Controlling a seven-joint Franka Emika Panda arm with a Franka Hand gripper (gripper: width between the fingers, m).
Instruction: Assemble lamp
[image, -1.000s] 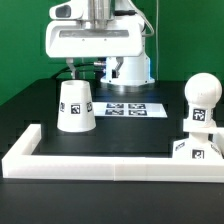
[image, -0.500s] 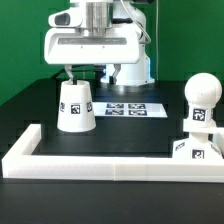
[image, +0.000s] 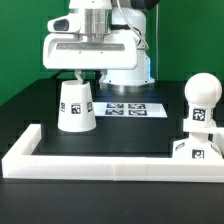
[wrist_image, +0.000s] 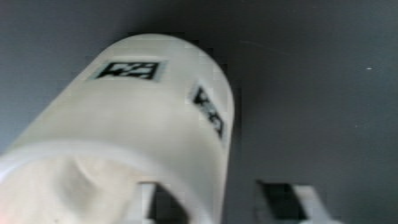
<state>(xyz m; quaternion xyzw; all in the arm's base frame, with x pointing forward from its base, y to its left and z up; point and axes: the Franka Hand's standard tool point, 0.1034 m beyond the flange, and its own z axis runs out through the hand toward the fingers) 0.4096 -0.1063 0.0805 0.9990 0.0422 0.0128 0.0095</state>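
- Exterior view: shade (image: 77, 104), a white truncated cone, stands upright on the dark surface (image: 120, 135) with its narrow end up, on the exterior view's left, inside the white rail border (image: 110, 166). Long axis vertical.
- Exterior view: gripper (image: 84, 76) hangs directly over the shade's narrow top; the fingers (image: 71, 76) reach down to about rim level. Whether they touch the shade cannot be told from here.
- Exterior view: bulb (image: 203, 98), round head on a short stem, sits upright in the base (image: 194, 146) on the exterior view's right, well apart from the shade. The marker board (image: 132, 107) lies flat between them, further back.
- Key relation, as judged: the shade lies straight below the fingers, so the coming move is likely a closing of the fingers to take its upper rim.
- Wrist view: shade (wrist_image: 151, 130) fills the left half of the frame, its tagged wall running away from the camera. Two dark fingers (wrist_image: 279, 200) show spread apart, with nothing pinched; one sits against the shade's near rim, the other clear of it over the surface.
- Both views show the spread of the fingers; only the exterior view shows the bulb, base and border.
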